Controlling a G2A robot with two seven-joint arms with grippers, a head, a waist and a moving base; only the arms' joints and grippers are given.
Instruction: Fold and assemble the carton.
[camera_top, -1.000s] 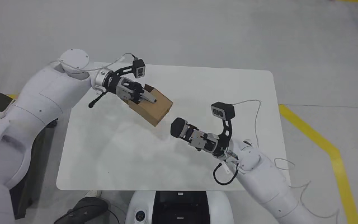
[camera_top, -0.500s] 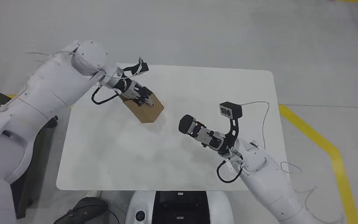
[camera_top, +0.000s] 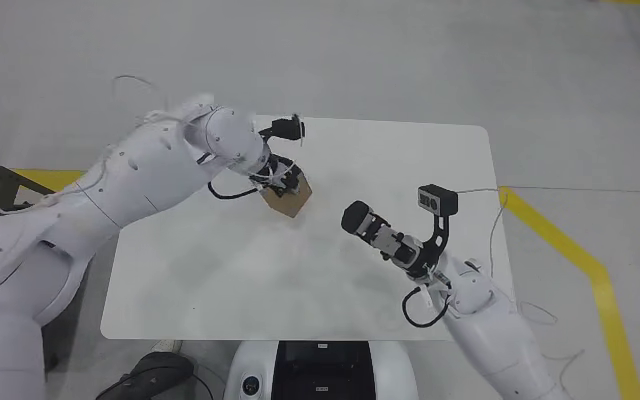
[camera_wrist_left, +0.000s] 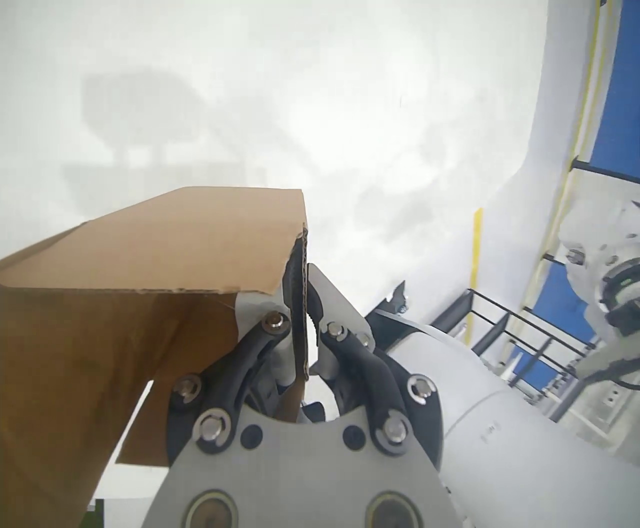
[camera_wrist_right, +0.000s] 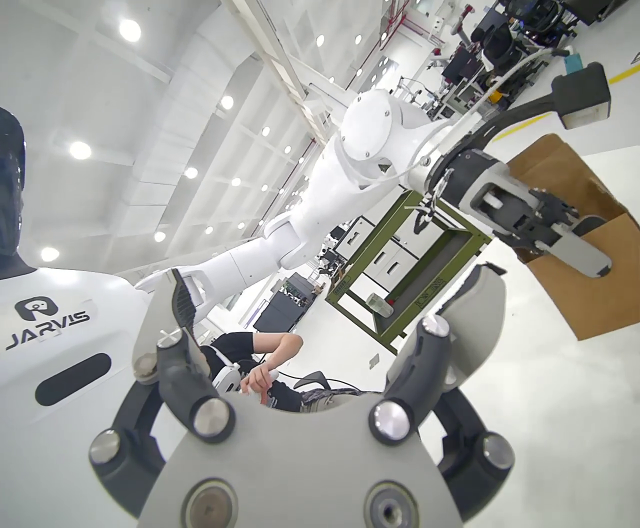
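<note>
The left fingers (camera_wrist_left: 331, 300) carried the carton (camera_wrist_left: 150, 260) rightward

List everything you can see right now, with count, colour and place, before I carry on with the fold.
carton: 1, brown, held over the table just left of its middle, one wall in the left gripper
table: 1, white, under both arms
floor lines: 2, yellow, either side of the table
metal frame: 1, green, in the room behind
left gripper: 1, black and grey, shut on the carton's wall
right gripper: 1, black and grey, open, empty, facing the carton
</note>
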